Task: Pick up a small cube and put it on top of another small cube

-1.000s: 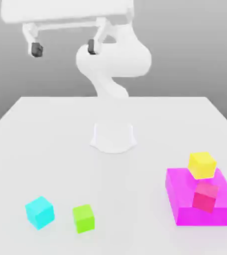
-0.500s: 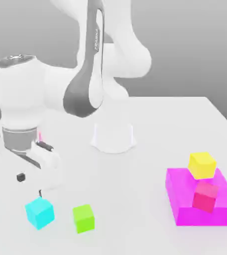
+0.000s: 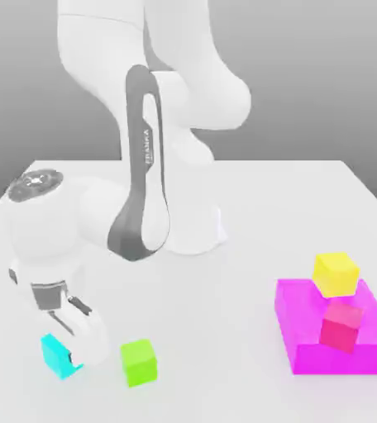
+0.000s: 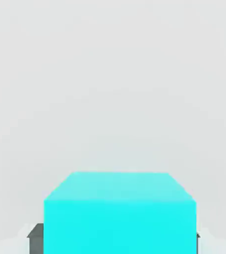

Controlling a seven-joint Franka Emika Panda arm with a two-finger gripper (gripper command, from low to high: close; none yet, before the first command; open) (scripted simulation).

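- Cyan cube: on the table, at the exterior view's left, partly hidden by the hand.
- Gripper: at the cyan cube; whether spread or pinching, I cannot tell.
- Green cube: near the cyan cube.
- Magenta block: at the exterior view's right.

Cyan cube: smooth, matt; robot arm: smooth.

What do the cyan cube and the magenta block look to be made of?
The cyan cube looks like matte plastic or painted wood: flat, even color, no grain. The magenta block seems similar, opaque and uniformly colored; the render leaves the material open.
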